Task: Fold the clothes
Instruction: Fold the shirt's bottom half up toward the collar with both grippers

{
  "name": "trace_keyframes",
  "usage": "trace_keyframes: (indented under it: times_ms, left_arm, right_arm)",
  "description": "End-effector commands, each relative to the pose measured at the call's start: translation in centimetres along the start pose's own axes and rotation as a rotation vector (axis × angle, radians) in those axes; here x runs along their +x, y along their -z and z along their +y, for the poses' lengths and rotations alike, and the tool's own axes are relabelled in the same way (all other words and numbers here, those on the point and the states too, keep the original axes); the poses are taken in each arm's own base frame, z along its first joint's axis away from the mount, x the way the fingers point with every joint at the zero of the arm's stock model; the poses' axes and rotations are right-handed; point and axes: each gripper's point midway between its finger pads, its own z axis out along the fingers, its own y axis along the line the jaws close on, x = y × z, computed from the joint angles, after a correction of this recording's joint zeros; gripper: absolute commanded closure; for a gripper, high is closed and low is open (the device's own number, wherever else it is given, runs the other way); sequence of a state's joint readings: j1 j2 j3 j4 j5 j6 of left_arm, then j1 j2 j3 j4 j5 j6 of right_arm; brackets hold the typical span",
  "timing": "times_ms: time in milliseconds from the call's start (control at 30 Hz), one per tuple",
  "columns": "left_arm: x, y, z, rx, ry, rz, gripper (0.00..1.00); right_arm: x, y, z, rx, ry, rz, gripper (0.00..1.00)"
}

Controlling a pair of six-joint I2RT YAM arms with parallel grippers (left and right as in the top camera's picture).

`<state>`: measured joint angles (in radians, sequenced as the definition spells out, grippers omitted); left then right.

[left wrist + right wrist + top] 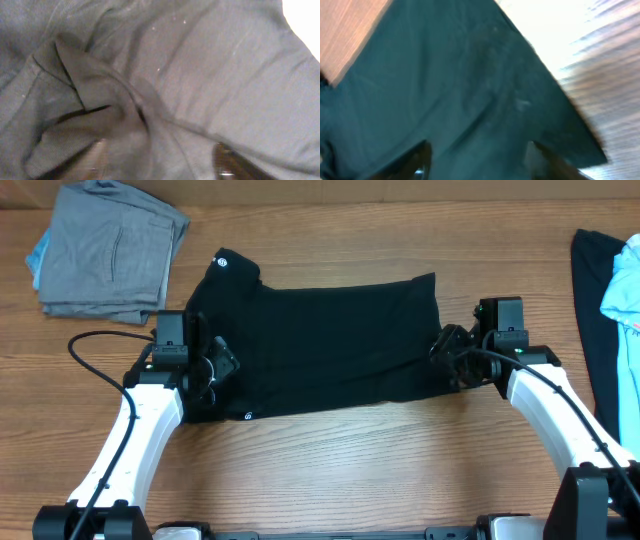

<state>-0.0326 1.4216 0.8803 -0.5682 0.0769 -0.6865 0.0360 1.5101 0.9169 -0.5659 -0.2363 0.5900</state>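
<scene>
A black shirt (320,345) lies folded into a broad band across the middle of the table, a round white logo (221,261) at its upper left corner. My left gripper (222,363) sits over the shirt's left end. In the left wrist view it (160,152) is open, its fingers spread above rumpled black fabric (100,100) with a folded-over flap. My right gripper (445,350) is at the shirt's right edge. In the right wrist view it (479,150) is open over smooth dark cloth (460,90), and nothing is pinched.
A stack of folded grey clothes (110,250) with a light blue piece (38,255) under it rests at the back left. A black garment (595,300) and a light blue one (625,290) lie at the right edge. Bare wooden table (350,460) runs along the front.
</scene>
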Motion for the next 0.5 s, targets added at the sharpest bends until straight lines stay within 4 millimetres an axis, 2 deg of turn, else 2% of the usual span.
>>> trace_keyframes:
  times_ms: [0,133,233,300,367,433,467]
  left_arm:
    - [-1.0,1.6,-1.0,-0.007,-0.096,-0.003,0.13]
    - [0.5,3.2,0.1,-0.08,-0.085,0.094,0.12]
    - [2.8,3.8,1.9,-0.155,-0.06,0.192,0.19]
    - [4.1,3.9,3.0,-0.203,-0.036,0.249,0.38]
    - [5.0,3.6,3.7,-0.233,-0.03,0.287,0.67]
    - [5.7,3.0,4.3,-0.259,-0.015,0.318,0.9]
    - [6.2,2.6,4.7,-0.274,-0.002,0.338,0.96]
  right_arm:
    - [-1.9,1.8,0.4,0.017,0.039,-0.038,0.33]
    - [-1.6,3.3,-0.2,0.06,0.052,0.006,0.35]
    - [-0.7,3.2,-0.7,0.078,0.074,0.043,0.53]
    - [-0.1,2.9,-0.9,0.089,0.094,0.064,0.66]
    - [0.2,2.6,-0.9,0.094,0.105,0.077,0.76]
    - [0.2,2.1,-1.0,0.095,0.106,0.083,0.82]
    - [0.1,1.9,-1.0,0.096,0.105,0.083,0.83]
